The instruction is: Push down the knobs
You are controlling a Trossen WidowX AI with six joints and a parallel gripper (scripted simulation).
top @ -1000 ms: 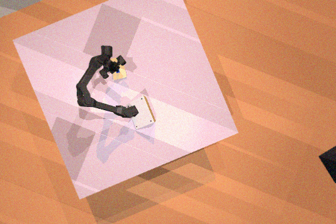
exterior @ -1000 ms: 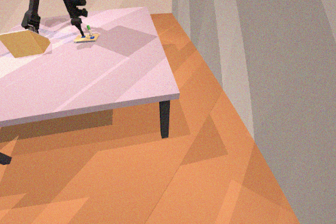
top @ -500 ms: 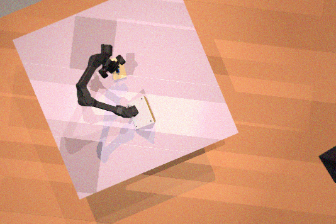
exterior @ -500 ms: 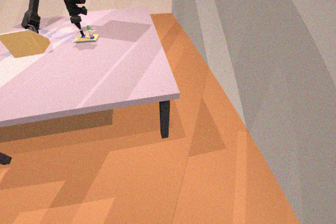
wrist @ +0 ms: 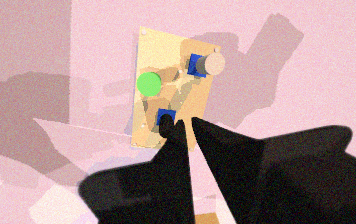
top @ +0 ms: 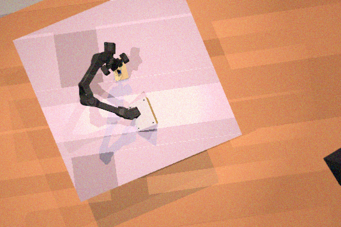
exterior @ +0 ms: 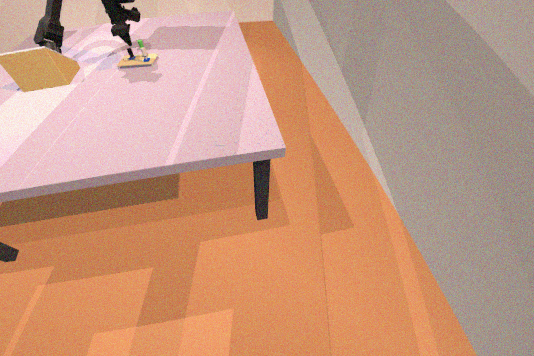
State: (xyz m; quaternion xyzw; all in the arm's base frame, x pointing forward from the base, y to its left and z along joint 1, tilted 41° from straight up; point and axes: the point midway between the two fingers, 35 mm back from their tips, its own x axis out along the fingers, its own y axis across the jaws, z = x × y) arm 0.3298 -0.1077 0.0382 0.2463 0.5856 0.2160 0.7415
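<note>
The tan circuit board stands low on the table. A tall pale knob rises from one blue potentiometer. A dark rounded piece, apparently the other knob, sits at the other blue potentiometer; how far down it sits is hidden. My gripper is nearly closed, with a narrow gap and nothing seen between its tips. Its left finger is right beside or against the dark piece, low over the board; contact cannot be told.
A green round-topped part stands upright on the board, between my fingers and the board's far end. A tilted panel, white on one side and tan on the other, stands near the arm's base. The pink table has shadows across it.
</note>
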